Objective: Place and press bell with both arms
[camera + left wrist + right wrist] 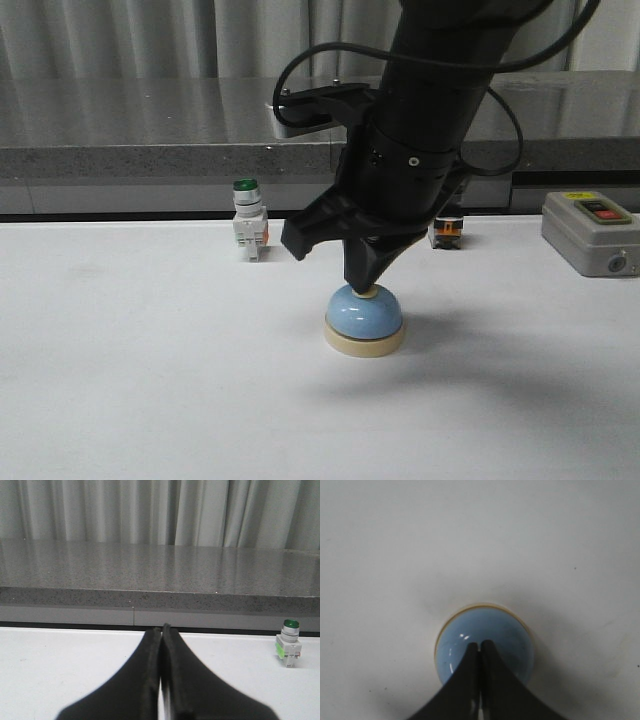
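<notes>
Your bell [364, 318] sits on the white bench [150, 380] and the right tool [366, 287], clenched with nothing in it, has its tip on the button – this looks like the pressing step – so next push straight down, while the left tool [161, 632] is clenched too.
</notes>
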You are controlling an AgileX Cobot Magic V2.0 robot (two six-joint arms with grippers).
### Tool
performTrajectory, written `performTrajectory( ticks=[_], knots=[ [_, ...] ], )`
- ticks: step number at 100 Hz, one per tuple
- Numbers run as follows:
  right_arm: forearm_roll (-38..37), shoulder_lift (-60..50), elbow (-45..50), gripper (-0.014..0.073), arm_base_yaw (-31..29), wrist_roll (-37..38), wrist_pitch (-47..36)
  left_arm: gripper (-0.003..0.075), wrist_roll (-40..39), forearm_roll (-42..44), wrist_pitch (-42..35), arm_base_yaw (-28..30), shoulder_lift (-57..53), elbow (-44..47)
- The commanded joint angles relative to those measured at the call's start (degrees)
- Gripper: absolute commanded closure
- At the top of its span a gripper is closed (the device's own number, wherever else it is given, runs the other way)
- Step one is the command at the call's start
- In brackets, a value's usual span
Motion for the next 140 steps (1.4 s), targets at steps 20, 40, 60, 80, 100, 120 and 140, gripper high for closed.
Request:
performTrajectory(
  ticks=[20, 40, 60, 80, 100, 120, 140],
  knots=[
    [-0.4, -11.1, -0.6, 0.0654, -2.2, -0.6, 2.1, 0.0741, -0.1, -0.5, -4.5, 0.2, -1.8, 2.4],
    [0.2, -18.6, 6.4, 0.0654, -7.5, 1.7, 2.1, 0.0741, -0.1, -0.5, -4.5, 0.2, -1.8, 2.4],
    [0.3, -28.8, 16.2, 0.0654, -14.7, 3.4, 1.4, 0.0741, -0.1, -0.5, -4.5, 0.2, -1.8, 2.4],
    [0.6, -39.6, 24.7, 0.0654, -21.9, 5.7, 1.8, 0.0741, -0.1, -0.5, -4.5, 0.2, -1.8, 2.4],
    [1.3, -49.8, 30.5, 0.0654, -27.1, 5.8, 3.5, 0.0741, -0.1, -0.5, -4.5, 0.2, -1.8, 2.4],
    [2.2, -62.9, 36.6, 0.0654, -30.4, 7.1, 3.6, 0.0741, -0.1, -0.5, -4.5, 0.2, -1.8, 2.4],
    [2.2, -76.7, 41.8, 0.0654, -30.8, 7.1, 4.0, 0.0741, -0.1, -0.5, -4.5, 0.2, -1.8, 2.4]
  ],
)
